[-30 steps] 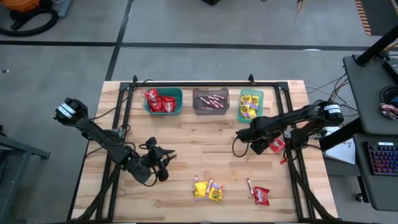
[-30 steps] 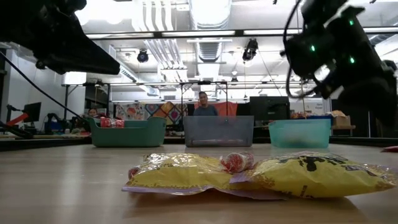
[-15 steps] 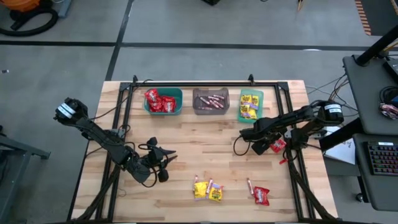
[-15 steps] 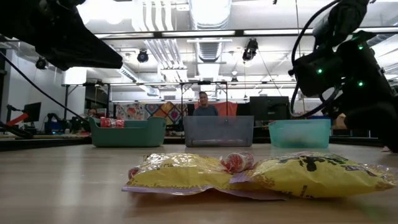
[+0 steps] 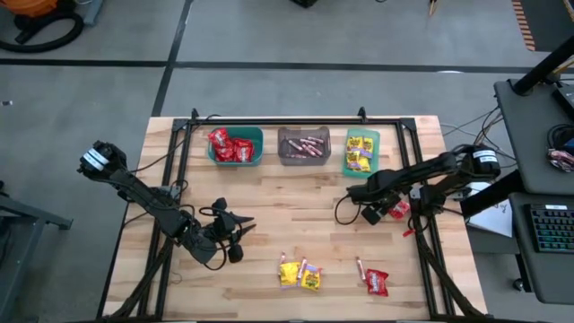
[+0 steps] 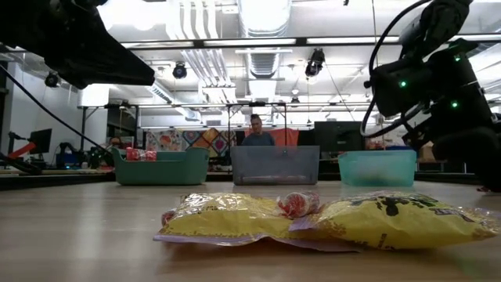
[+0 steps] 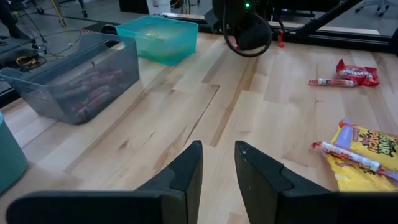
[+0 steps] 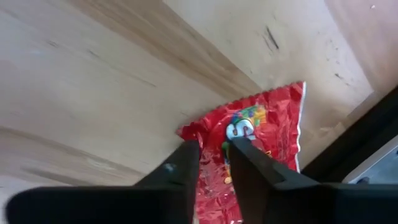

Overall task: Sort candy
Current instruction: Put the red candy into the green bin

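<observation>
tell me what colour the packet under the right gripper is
Red packet, clearest in the right wrist view.

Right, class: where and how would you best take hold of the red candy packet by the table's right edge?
Pinch the red candy packet from above at its crumpled near edge; it lies flat, so only an edge offers purchase. The right end effector already straddles that edge.

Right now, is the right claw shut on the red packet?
Yes: the right claw pinches the red packet, fingers nearly together, flat on the table.

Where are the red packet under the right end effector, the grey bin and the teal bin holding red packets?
red packet [image 8: 267,134], right wrist view, printed face.
grey bin [image 5: 303,159], high view, near wall.
teal bin [image 5: 258,146], high view, right wall.
</observation>
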`<action>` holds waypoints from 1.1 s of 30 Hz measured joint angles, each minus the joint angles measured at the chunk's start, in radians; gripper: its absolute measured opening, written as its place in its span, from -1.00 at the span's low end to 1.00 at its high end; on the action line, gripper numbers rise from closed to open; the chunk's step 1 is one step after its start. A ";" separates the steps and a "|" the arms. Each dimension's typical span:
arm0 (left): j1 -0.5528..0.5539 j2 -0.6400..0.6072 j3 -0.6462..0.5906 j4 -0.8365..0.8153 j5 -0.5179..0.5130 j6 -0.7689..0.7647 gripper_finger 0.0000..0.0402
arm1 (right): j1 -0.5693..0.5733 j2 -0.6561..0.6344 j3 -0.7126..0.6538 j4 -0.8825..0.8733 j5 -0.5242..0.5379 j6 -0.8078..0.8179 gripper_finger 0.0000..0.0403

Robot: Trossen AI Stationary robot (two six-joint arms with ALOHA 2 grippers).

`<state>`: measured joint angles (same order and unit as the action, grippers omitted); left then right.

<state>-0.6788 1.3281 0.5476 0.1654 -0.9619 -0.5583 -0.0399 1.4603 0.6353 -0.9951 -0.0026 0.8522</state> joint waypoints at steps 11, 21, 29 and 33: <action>0.000 0.013 0.000 0.051 0.002 0.001 -0.61 | 0.016 -0.087 0.039 0.040 0.006 -0.032 -0.96; 0.000 0.013 0.000 0.100 0.003 0.042 -0.46 | 0.038 -0.236 0.087 0.456 -0.057 -0.127 -0.96; 0.000 0.013 0.000 0.131 0.003 0.049 -0.27 | 0.038 -0.192 0.088 0.643 -0.075 -0.184 -0.96; 0.000 0.013 0.000 0.134 0.003 0.048 -0.23 | 0.038 -0.147 0.089 0.603 -0.075 -0.167 -0.96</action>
<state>-0.6788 1.3415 0.5476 0.2989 -0.9585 -0.5102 -0.0021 1.3134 0.7242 -0.3923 -0.0780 0.6855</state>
